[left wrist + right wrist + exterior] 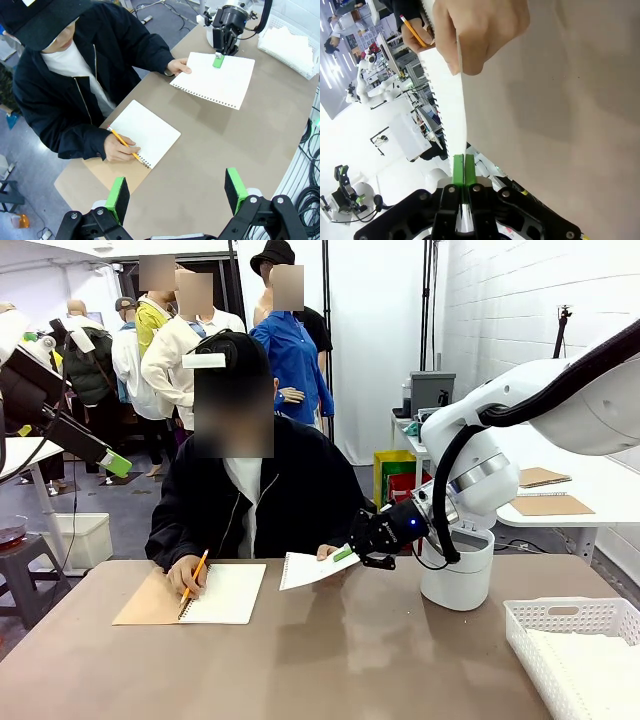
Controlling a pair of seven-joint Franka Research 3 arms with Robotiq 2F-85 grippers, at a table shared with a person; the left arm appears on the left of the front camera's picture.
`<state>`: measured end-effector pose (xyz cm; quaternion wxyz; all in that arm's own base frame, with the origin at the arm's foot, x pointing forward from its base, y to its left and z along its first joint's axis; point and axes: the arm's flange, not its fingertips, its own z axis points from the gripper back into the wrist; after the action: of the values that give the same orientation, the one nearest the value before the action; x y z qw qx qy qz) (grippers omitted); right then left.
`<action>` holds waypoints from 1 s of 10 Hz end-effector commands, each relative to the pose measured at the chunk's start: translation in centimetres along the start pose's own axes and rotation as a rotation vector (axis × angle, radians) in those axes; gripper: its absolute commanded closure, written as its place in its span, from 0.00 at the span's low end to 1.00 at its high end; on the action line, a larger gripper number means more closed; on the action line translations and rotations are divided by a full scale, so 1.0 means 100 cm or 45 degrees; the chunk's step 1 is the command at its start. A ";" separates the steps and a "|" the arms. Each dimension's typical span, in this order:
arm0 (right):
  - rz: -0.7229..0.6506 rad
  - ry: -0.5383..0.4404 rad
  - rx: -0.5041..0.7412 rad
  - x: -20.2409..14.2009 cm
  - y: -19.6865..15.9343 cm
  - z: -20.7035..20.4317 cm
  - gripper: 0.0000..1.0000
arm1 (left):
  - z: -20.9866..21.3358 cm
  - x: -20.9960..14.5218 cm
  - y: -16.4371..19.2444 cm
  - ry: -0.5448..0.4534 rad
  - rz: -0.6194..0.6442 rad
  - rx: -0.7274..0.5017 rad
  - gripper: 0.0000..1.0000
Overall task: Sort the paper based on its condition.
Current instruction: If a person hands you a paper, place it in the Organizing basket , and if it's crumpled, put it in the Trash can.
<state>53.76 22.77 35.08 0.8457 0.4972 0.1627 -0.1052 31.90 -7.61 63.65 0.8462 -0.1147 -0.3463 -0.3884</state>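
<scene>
Pinching paper [312, 570] edge, right pincer [345, 554] closed.

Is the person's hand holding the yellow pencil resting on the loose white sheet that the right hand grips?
No, that person's hand with the yellow pencil rests on the open spiral notebook.

No text, label, brand, number or sign can be read in any of the three views; the loose sheet [216, 79] and the open notebook page [146, 131] look blank.
</scene>
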 end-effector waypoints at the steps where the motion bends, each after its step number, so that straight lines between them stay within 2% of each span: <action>1: -0.027 0.019 -0.025 0.000 -0.001 -0.002 1.00 | 0.000 0.001 -0.001 0.003 0.014 -0.003 0.00; 5: -0.025 0.043 -0.027 0.000 -0.001 -0.002 1.00 | 0.000 0.001 -0.001 0.003 0.014 -0.003 0.00; 6: 0.040 0.044 -0.055 -0.004 0.003 -0.002 1.00 | 0.000 0.001 -0.001 0.003 0.014 -0.003 0.00; 7: 0.157 0.047 -0.085 -0.017 0.017 0.002 1.00 | 0.000 0.001 -0.001 0.003 0.014 -0.003 0.00; 8: 0.241 -0.005 -0.165 -0.033 0.034 0.009 1.00 | 0.000 0.001 -0.001 0.003 0.014 -0.003 0.00; 9: 0.300 0.015 -0.228 -0.050 0.048 0.017 1.00 | 0.000 0.001 -0.001 0.003 0.014 -0.003 0.00; 10: 0.278 0.040 -0.248 -0.065 0.060 0.025 1.00 | 0.000 0.001 -0.001 0.003 0.014 -0.003 0.00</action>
<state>51.25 23.85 42.36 0.8892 0.4401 0.1251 0.0064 31.91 -7.62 63.64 0.8462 -0.1147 -0.3462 -0.3884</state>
